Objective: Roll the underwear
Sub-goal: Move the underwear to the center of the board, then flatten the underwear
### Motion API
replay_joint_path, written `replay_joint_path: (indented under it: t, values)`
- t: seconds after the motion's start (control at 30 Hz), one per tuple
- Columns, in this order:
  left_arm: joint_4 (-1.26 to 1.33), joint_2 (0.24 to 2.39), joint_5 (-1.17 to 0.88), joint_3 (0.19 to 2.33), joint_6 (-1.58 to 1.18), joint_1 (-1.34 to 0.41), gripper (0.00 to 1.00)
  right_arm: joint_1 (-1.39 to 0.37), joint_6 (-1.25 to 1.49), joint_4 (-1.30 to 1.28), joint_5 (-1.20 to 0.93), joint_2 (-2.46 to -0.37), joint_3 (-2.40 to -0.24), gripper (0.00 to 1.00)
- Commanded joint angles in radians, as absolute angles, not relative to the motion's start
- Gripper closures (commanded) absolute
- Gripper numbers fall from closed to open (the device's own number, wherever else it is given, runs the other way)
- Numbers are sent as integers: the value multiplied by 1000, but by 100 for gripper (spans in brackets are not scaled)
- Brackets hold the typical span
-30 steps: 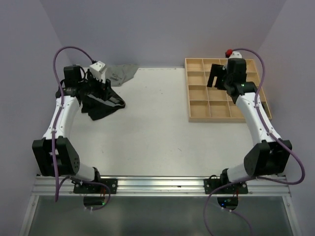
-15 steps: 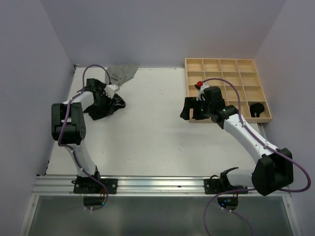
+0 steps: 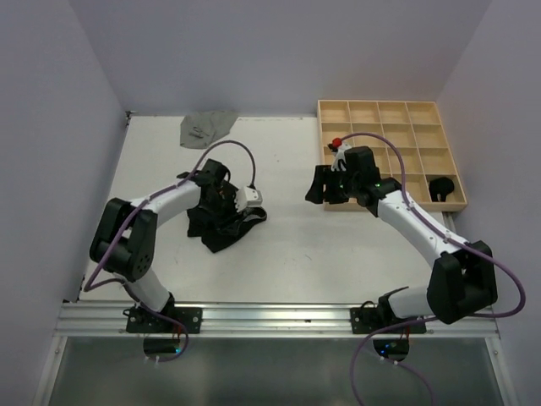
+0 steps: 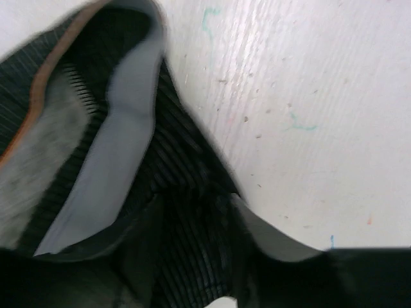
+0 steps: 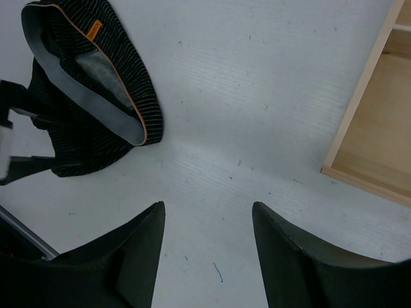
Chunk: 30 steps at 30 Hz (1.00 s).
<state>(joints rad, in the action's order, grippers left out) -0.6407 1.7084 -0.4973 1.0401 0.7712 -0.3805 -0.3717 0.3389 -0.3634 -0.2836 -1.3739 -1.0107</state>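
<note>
The left gripper [image 3: 235, 201] presses into the black underwear [image 3: 221, 222], its jaws hidden by cloth, so any hold cannot be told. The crumpled heap lies beneath it with no clear long axis, its grey waistband slanting, bare table [image 3: 279, 254] around it. The left arm curls inward. Across open table, the right gripper [image 5: 207, 208] hangs spread, holding nothing, beside the wooden tray [image 3: 380, 114].

Left claw [image 3: 226, 201] and black underwear [image 3: 215, 230] dragged toward centre, right claw [image 3: 320, 189] off tray [image 3: 378, 103]

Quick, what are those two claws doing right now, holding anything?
Left gripper: down in the striped black cloth underwear with grey waistband; jaws hidden, cannot tell.
Right gripper: open, empty.
</note>
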Motion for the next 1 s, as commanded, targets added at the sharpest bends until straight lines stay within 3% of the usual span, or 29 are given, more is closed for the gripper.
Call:
replay_joint_path:
  t: [0.0, 0.1, 0.17, 0.3, 0.47, 0.7, 0.97]
  values:
    - [-639, 1492, -663, 1100, 666, -357, 46, -391, 359, -325, -299, -1371, -994, 40]
    - [-494, 1382, -571, 1117, 465, -316, 32, -420, 379, -347, -275, -1397, -1015, 41]
    - [-477, 1384, -514, 1165, 393, -243, 30, -449, 403, -356, -229, -1417, -1026, 41]
    - [-546, 1517, -399, 1259, 460, -135, 33, -569, 489, -382, -124, -1506, -1077, 32]
    - [-554, 1646, -316, 1343, 577, -106, 37, -643, 627, -351, -16, -1606, -1089, 28]
    - [-679, 1816, -311, 1477, 781, -101, 37, -733, 759, -276, 35, -1696, -1121, 27]
    - [-722, 1888, -301, 1532, 836, -98, 37, -793, 808, -259, 89, -1825, -1184, 30]
